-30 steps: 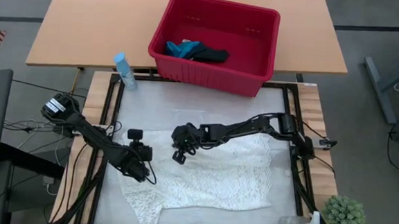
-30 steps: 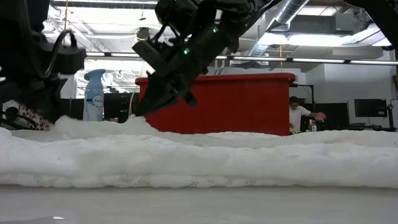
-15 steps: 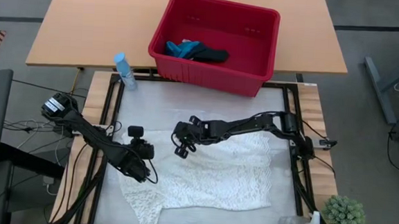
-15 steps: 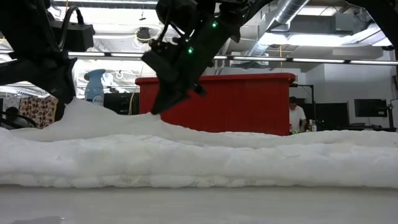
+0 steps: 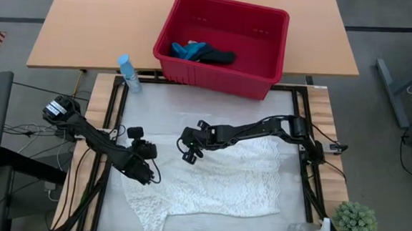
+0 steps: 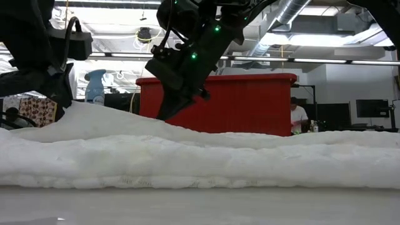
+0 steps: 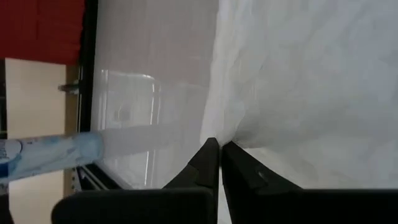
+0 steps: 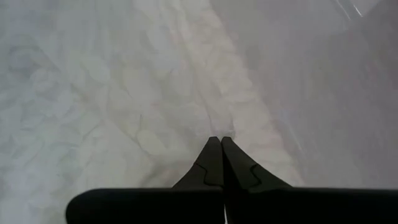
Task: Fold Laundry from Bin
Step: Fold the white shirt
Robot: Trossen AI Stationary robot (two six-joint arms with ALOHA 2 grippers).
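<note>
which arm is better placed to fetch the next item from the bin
Right, probably. The right gripper is nearer the bin than the left gripper. Both are shut on the white cloth, so either must release.

No legible text (bottle label blurred)

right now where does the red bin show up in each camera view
High view: the red bin sits at top centre, beyond the white lacy cloth.
Low view: its red wall spans the middle background, behind the cloth.
Left wrist view: only a red patch in the corner.
Right wrist view: not in it.
Shared landmark: the white lacy cloth, seen in all four views.
</note>
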